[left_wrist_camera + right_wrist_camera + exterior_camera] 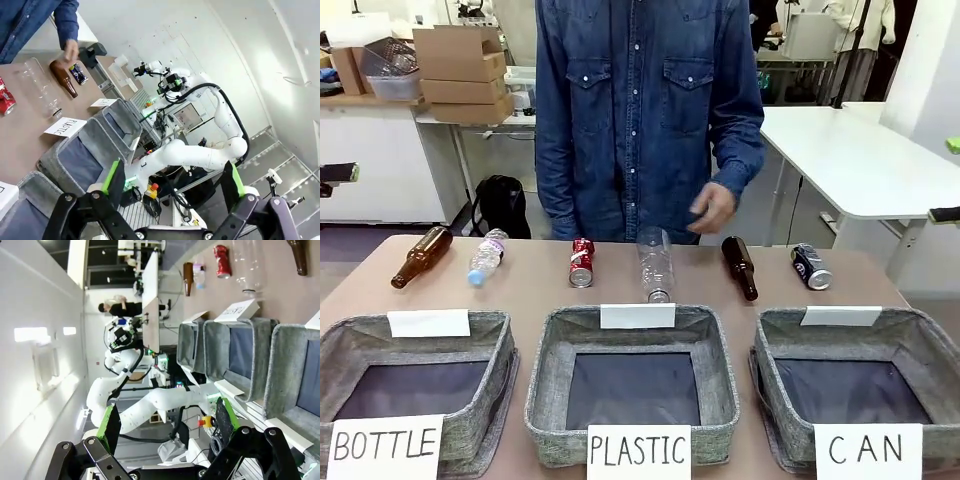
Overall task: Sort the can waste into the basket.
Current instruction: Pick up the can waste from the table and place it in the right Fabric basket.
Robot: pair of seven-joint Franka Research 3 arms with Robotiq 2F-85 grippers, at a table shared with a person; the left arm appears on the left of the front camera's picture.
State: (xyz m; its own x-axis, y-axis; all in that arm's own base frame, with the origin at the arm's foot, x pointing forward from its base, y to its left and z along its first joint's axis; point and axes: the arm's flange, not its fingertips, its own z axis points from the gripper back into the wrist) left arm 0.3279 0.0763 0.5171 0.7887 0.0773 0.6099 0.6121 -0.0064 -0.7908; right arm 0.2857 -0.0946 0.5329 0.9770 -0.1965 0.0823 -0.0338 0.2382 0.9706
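Note:
The crushed red can lies on the table behind the PLASTIC basket, and the black can lies at the far right behind the grey basket signed CAN. A person's hand hovers above the row between them. My left gripper is open and empty, off the table's left side; from there the red can, black can and CAN basket show. My right gripper is open and empty beside the CAN basket, with the red can far off.
Two brown bottles and two clear plastic bottles lie in the same row. The BOTTLE basket and the PLASTIC basket stand left of the CAN one. The person in a denim shirt stands at the far edge.

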